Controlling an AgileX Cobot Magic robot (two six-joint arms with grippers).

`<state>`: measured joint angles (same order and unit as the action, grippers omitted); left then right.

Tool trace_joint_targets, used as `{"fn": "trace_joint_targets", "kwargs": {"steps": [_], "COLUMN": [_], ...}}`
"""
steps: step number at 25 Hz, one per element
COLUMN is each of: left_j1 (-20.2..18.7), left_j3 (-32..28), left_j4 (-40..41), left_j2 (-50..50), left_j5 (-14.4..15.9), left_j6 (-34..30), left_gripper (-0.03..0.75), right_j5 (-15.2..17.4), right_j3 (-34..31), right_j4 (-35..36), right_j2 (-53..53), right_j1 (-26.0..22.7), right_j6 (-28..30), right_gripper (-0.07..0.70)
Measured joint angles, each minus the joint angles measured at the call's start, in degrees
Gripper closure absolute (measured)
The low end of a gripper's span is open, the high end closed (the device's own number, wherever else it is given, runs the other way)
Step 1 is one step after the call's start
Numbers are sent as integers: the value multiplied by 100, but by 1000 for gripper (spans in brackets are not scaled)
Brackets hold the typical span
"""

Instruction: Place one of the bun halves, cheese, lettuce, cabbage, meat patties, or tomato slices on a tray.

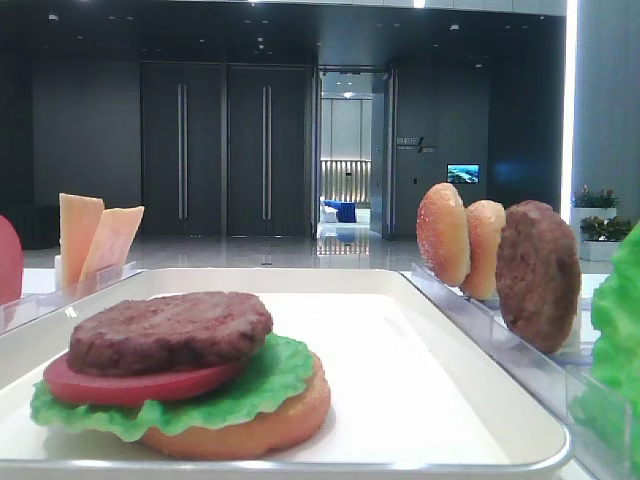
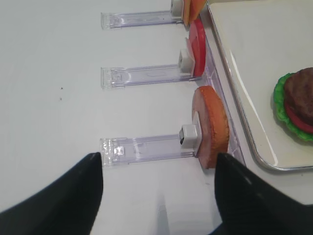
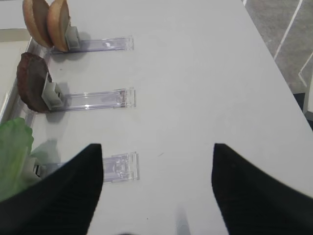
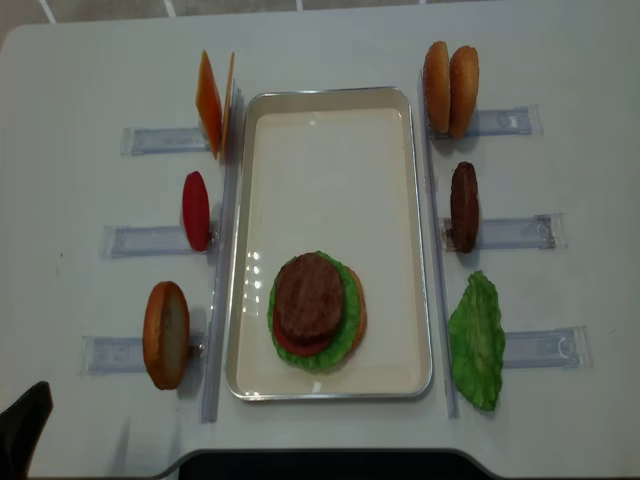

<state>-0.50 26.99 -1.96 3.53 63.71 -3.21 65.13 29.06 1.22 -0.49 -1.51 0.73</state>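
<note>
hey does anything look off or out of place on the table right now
Nothing stands out. The stack on the tray sits tidy: bun half, lettuce, tomato slice, meat patty. The other pieces stand upright in their clear racks.

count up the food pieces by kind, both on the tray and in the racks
Bun halves: 4
Meat patties: 2
Tomato slices: 2
Lettuce: 2
Cheese: 2
Total: 12

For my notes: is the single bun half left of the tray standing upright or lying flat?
Upright: the bun half stands on edge in its clear rack.
</note>
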Motion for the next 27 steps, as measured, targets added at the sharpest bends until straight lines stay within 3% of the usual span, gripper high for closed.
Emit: {"fn": "trace_joint_targets", "kwargs": {"steps": [6,18,27], "left_j1": [0,0,0], "left_j3": [0,0,0], "left_j4": [0,0,0], "left_j2": [0,0,0], "left_j5": [0,0,0], "left_j6": [0,0,0], "left_gripper": [187,296,303], "right_j5": [0,0,0], "right_j3": [0,0,0], "right_j4": [0,0,0], "right_j2": [0,0,0], "right_j1": [0,0,0], "right_j6": [0,0,0], "right_gripper": [176,176,176]}}
